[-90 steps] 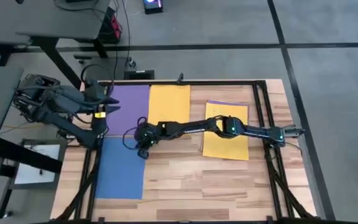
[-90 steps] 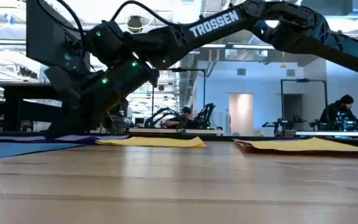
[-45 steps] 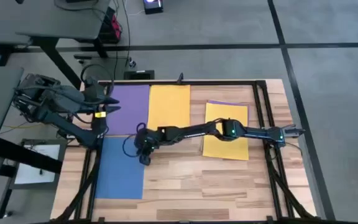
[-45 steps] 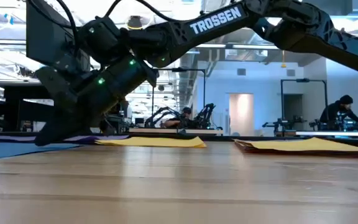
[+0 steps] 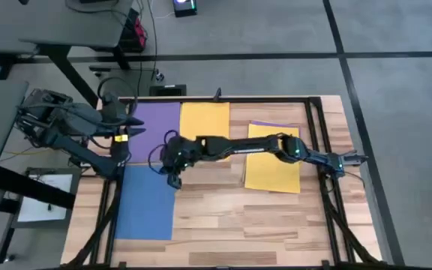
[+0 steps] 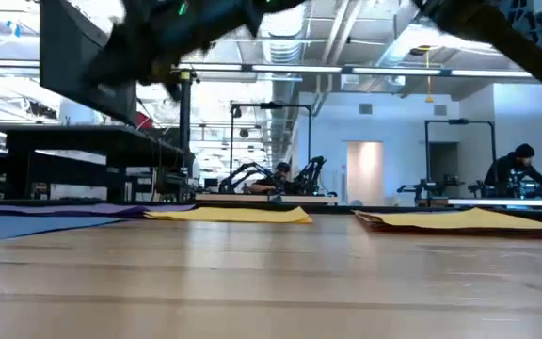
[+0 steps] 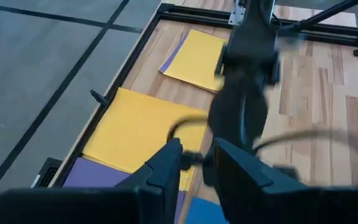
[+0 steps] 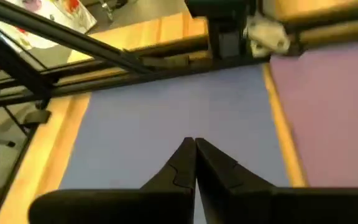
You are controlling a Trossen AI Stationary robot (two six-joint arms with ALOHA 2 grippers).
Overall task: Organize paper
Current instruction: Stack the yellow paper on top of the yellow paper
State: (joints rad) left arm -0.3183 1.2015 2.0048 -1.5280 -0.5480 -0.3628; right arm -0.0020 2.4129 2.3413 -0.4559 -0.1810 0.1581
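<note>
Arm: my right arm reached across the table, raised above the sheets.
Gripper (image 5: 173, 178): clenched, empty.
Blue sheet (image 5: 145, 202): flat, long axis front-to-back.

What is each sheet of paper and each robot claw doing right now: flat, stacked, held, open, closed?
Blue sheet: flat, not held.
Purple sheet: flat, beside the yellow one.
Yellow sheet: flat, alone.
Second yellow sheet: lying on another purple sheet.
Right claw: closed, empty, above the blue sheet.
Left claw: open, empty, at the table's edge.
</note>
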